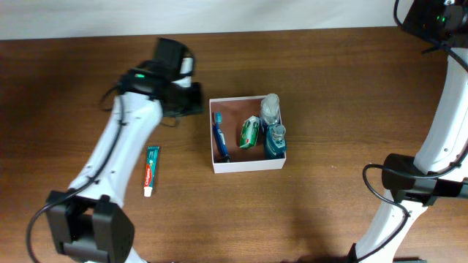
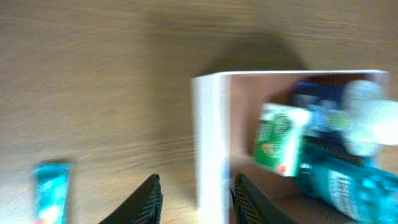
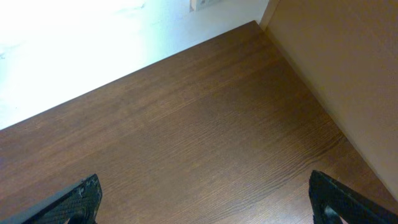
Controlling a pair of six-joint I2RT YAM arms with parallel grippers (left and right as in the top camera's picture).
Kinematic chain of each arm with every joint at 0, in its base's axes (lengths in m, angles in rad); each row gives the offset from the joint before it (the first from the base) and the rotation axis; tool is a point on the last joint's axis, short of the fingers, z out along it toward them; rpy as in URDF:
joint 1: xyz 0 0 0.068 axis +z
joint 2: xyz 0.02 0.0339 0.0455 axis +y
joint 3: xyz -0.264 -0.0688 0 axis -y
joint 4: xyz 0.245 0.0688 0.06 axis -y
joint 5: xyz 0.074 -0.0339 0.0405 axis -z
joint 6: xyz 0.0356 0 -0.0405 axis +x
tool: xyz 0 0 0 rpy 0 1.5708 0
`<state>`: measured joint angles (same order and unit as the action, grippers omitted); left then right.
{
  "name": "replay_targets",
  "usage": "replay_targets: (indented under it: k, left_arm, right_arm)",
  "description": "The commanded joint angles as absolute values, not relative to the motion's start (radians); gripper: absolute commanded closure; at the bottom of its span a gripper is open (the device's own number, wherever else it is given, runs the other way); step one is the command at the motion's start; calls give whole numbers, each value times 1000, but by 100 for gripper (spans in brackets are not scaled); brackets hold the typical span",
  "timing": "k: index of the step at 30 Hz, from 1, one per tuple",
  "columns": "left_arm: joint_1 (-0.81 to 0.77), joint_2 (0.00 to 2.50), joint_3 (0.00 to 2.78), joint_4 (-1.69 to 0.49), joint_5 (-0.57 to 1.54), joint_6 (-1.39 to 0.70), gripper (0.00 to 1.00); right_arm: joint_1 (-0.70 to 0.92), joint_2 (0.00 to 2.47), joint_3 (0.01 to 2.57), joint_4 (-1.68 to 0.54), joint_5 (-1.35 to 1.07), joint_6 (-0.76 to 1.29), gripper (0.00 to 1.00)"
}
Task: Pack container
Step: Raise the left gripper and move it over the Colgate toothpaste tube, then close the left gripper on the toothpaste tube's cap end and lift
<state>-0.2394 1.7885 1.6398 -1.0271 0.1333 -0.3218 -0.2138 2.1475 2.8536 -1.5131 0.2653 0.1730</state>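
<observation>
I'm looking down on a dark brown wooden table [image 1: 329,66] with clear grain, which fills nearly the whole overhead view. A pale white wall [image 1: 219,14] runs along its far edge. From the right wrist camera that wall is washed out by bright light, and a flat beige panel [image 3: 348,74] stands along the table's right side.

The square, shallow, white-walled container with a reddish-brown inside [image 1: 248,166] sits near the middle of the table. Four things lie in it:
- a blue toothbrush [image 1: 219,136] along its left wall
- a green-and-white packet [image 1: 250,133] in the middle
- a clear plastic bottle with a pale cap [image 1: 270,108] in the far right corner
- a teal mouthwash bottle [image 1: 276,141] just in front of the clear bottle

A teal-and-red toothpaste tube [image 1: 151,170] lies on the bare wood well to the container's left, beside my white left arm.

The left gripper [image 2: 198,186] is just beside the container's far left corner. Its black jaws are partway apart and clamp nothing. In the blurred wrist view the container's white wall lines up between them, with a gap on one side. Neither finger touches it.

The right gripper [image 3: 202,186] is at the table's far right, well away from the container. Its jaws are spread wide over bare wood and are empty.
</observation>
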Motion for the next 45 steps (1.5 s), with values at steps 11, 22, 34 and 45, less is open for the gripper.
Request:
replay_targets:
  k: [11,22,34,45]
  left_arm:
    - [-75,1789,1508,-1223,-89,-231,53]
    - [-49,1792,1239,-1098,-93,-235,48]
    - [-49,1792,1061,-952,-92,-235,26]
    - [-49,1792,988,-875,-95,-234,43]
  right_arm:
    - [-216,2140,2860,-1512,274,173,2]
    - [-216,2140,2860,-1512,274,173,2]
    - [-216,2140,2860,-1512,274,173,2]
    - [-216,2140,2860,-1512,274,173,2]
